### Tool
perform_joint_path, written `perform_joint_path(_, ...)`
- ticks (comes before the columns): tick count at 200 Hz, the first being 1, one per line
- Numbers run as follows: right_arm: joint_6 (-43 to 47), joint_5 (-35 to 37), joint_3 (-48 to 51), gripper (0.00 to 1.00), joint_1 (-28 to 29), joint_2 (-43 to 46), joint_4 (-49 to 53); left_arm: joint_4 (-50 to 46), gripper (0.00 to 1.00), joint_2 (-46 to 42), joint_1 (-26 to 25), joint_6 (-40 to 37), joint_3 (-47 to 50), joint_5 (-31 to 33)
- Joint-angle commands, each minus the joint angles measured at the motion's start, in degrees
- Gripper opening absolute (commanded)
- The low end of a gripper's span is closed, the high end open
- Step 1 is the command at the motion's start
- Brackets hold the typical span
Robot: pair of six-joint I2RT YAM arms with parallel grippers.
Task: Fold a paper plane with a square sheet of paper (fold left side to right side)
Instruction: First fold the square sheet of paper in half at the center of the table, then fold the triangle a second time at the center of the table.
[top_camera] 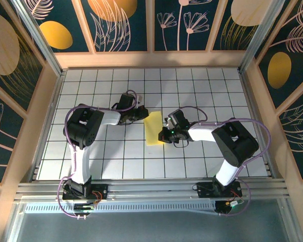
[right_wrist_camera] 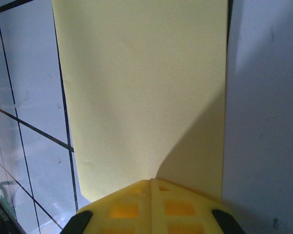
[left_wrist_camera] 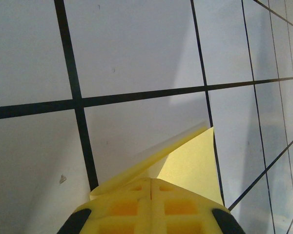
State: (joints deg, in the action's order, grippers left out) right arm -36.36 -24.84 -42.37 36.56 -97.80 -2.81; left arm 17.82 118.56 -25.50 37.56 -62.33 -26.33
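Folded yellow sheet mid-table, a gripper at each end

The square sheet of paper (top_camera: 154,128), doubled into a narrow strip, lies at the centre of the gridded table (top_camera: 192,85). The left gripper (top_camera: 141,113) is pinched shut on its raised far-left corner layer. The right gripper (top_camera: 165,135) is closed tight at its near-right edge, but whether it clamps the paper is unclear.

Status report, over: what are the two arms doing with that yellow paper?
Left gripper shut on a lifted corner of the paper. Right gripper shut, tips at its edge. Paper folded in half. Nothing in the way.
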Motion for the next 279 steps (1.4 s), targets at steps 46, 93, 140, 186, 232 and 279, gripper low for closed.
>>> perform_joint_path(46,0.68,6.91,2.03,0.0,0.31,-3.01,9.51,-0.32,0.05,3.6,4.45,-2.44,-1.63,5.41)
perform_joint_path(93,0.55,6.57,1.94,0.0,0.32,-2.51,9.35,-0.67,0.04,0.95,4.44,-3.54,-0.38,4.79)
perform_joint_path(140,-1.54,5.94,2.72,0.0,0.27,-0.99,7.35,-0.67,0.04,-9.23,2.89,-2.09,7.39,3.03)
perform_joint_path(186,-2.83,5.59,2.99,0.0,0.79,-0.71,6.05,-5.06,0.05,-12.05,-3.01,1.02,9.18,1.53)
perform_joint_path(232,-2.77,5.42,2.82,0.0,0.95,-0.84,5.81,-6.65,0.05,-8.97,-3.71,2.34,7.26,1.59)
perform_joint_path(279,-2.95,4.51,2.69,0.01,1.1,0.02,4.87,-8.19,0.05,-6.89,-3.77,1.43,6.9,2.37)
